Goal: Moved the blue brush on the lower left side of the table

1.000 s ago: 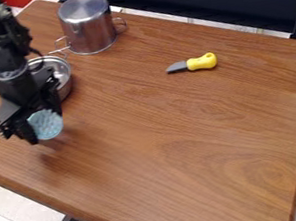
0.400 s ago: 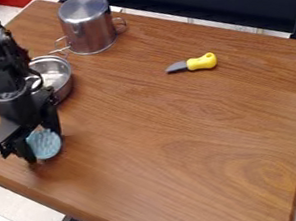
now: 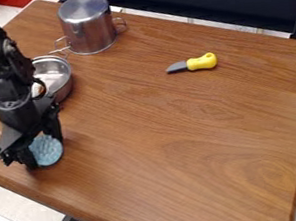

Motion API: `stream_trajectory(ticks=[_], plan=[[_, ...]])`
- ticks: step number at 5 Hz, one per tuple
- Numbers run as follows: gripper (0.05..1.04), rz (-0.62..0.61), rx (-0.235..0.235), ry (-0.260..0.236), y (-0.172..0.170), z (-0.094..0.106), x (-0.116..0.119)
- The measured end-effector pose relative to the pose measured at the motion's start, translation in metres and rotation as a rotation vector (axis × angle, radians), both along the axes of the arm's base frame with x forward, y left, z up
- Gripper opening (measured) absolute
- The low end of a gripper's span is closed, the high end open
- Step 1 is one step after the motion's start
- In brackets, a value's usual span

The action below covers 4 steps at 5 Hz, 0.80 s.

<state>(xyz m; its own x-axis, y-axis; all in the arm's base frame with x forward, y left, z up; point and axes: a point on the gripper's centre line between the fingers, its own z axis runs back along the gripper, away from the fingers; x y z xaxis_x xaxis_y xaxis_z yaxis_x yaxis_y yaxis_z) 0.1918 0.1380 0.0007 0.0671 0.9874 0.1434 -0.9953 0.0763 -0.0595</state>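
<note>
The black gripper (image 3: 46, 153) is low over the lower left part of the wooden table (image 3: 161, 146), near its front left edge. Between its two fingers is the blue brush (image 3: 46, 150), its round, light blue bristly face turned toward the camera. The fingers stand at either side of the brush and hide part of its edge. Whether the brush touches the tabletop I cannot tell.
Behind the arm sits a metal bowl (image 3: 62, 77), partly hidden by it. An upturned steel pot (image 3: 88, 26) stands at the back left. A toy knife with a yellow handle (image 3: 202, 62) lies at the back, right of centre.
The gripper has come down toward the table's front left edge with the brush between its fingers. More of the metal bowl shows now. The pot and knife have not moved.
</note>
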Motion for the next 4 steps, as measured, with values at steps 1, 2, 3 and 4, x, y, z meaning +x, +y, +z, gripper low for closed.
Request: stream_trajectory(ticks=[1, 2, 3, 4], plan=[[1.001, -0.046, -0.004, 0.014, -0.004, -0.001, 0.005], [0.999, -0.074, -0.012, 0.025, -0.009, 0.002, 0.005], [0.999, -0.141, 0.009, 0.028, -0.016, 0.018, 0.014], [0.999, -0.156, 0.003, 0.07, -0.024, 0.042, 0.018]])
